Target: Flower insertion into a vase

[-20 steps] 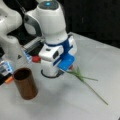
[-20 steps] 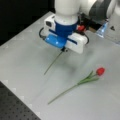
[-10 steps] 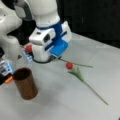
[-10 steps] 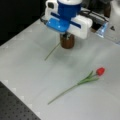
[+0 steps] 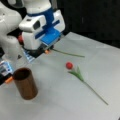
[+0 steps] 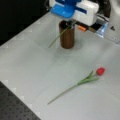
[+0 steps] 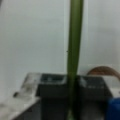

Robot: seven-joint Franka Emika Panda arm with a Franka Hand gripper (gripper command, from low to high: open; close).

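The reddish-brown vase [image 5: 25,83] stands upright on the table, and it also shows in a front view [image 6: 67,35]. My gripper [image 5: 47,51] is shut on the green stem of a flower [image 5: 68,53], held roughly level above the table. In a front view the gripper [image 6: 71,22] sits just above the vase's rim and the held stem [image 6: 57,38] slants down to the left. In the wrist view the stem [image 7: 75,50] runs straight up from between the dark fingers [image 7: 52,85], with the vase rim [image 7: 103,71] at the right. The held flower's bloom is hidden.
A second flower with a red bloom [image 5: 69,65] and a long stem lies flat on the table, seen too in a front view [image 6: 100,71]. The robot's white base [image 5: 8,37] stands behind the vase. A dark perforated board [image 6: 15,107] borders the table.
The gripper has carried the held flower across the table toward the vase. The flower lying on the table and the vase have not moved.
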